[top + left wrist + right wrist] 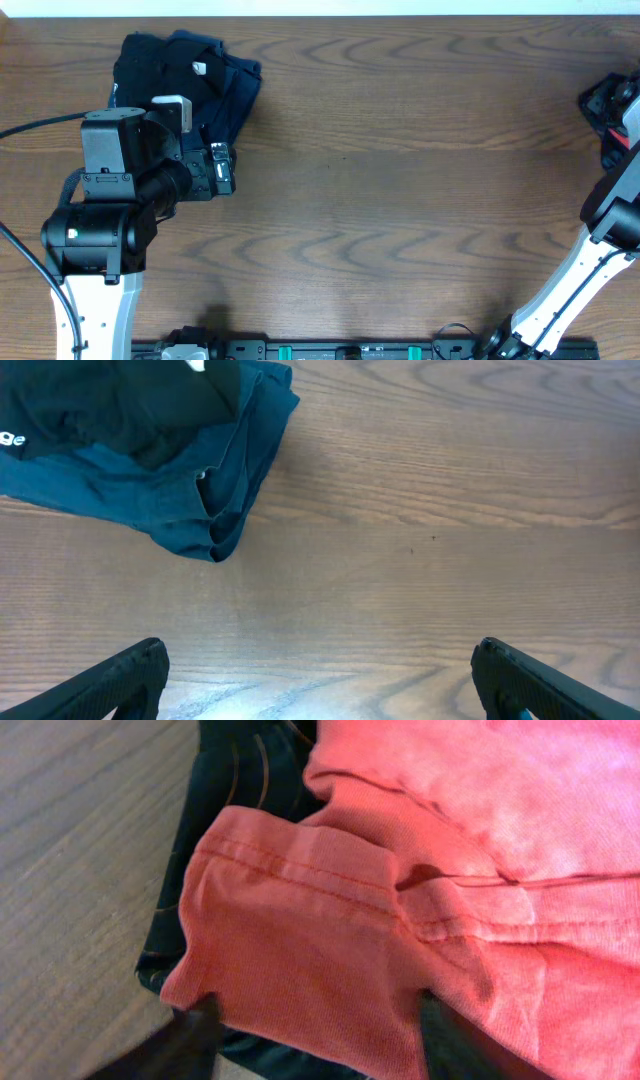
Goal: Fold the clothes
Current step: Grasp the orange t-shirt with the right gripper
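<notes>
A folded pile of dark clothes lies at the table's far left, a black garment on top of a navy one. My left gripper hovers just right of and in front of that pile, open wide over bare wood. An orange-red T-shirt fills the right wrist view, lying on a dark garment. My right gripper is at the far right edge of the table, open, its blurred fingers either side of a hemmed fold of the T-shirt.
Brown wood-grain table spans the overhead view. The right arm rises along the right edge. The left arm's base stands at the front left. A black rail runs along the front edge.
</notes>
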Motion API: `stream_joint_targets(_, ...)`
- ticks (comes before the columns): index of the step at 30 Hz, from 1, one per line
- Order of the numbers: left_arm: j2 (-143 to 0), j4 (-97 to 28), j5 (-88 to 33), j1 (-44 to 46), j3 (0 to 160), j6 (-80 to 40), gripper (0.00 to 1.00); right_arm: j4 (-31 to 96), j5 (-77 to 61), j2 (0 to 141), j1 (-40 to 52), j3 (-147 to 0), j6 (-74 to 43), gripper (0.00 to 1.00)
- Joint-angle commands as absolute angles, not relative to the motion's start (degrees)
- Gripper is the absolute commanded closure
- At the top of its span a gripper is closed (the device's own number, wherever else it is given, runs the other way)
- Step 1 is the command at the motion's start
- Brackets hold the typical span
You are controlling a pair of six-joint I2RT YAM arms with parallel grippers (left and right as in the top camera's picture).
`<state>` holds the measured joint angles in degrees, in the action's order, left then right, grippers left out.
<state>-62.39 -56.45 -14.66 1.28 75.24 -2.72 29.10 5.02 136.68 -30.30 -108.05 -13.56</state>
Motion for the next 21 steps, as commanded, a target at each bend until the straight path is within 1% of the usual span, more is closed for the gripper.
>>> stream_joint_targets(1, -62.5, -56.6, -14.6, 1.0, 76.6, -2.0, 0.02, 29.0, 6.1, 137.6, -30.6, -109.2, -14.1, 0.46)
stream_joint_targets(2, -62.5, -56.6, -14.6, 1.0, 76.6, -2.0, 0.02, 28.9, 6.2, 137.7, -30.6, -109.2, -14.1, 0.42)
stream_joint_targets(3, -62.5, -56.6, -14.6, 1.0, 76.6, -2.0, 0.02, 28.9, 6.2, 137.8, -30.6, -109.2, -14.1, 0.35)
stream_joint_targets(11, -62.5, -56.6, -14.6, 1.0, 76.6, -2.0, 0.02, 29.8, 6.2, 139.2, -30.2, -108.9, -13.2, 0.31)
stream_joint_targets(12, -62.5, -56.8, -14.6, 1.0, 76.6, -2.0, 0.02, 29.8, 6.2, 139.3, -30.2, -108.9, -13.2, 0.32)
stream_joint_targets(14, -62.5, -57.0, -14.6, 1.0, 76.6, -2.0, 0.02, 30.1, 6.2, 139.3, -30.2, -108.9, -13.2, 0.39)
stream_joint_targets(15, -62.5, -57.2, -14.6, 1.0, 76.6, -2.0, 0.02, 30.1, 6.2, 139.3, -30.2, -108.9, -13.2, 0.44)
stream_joint_targets(18, -62.5, -57.6, -14.6, 1.0, 76.6, -2.0, 0.02, 30.5, 7.2, 139.3, -30.2, -108.9, -13.2, 0.5)
stream_joint_targets(21, -62.5, -57.9, -14.6, 1.0, 76.6, -2.0, 0.02, 30.6, 9.1, 139.3, -30.2, -108.9, -13.2, 0.63)
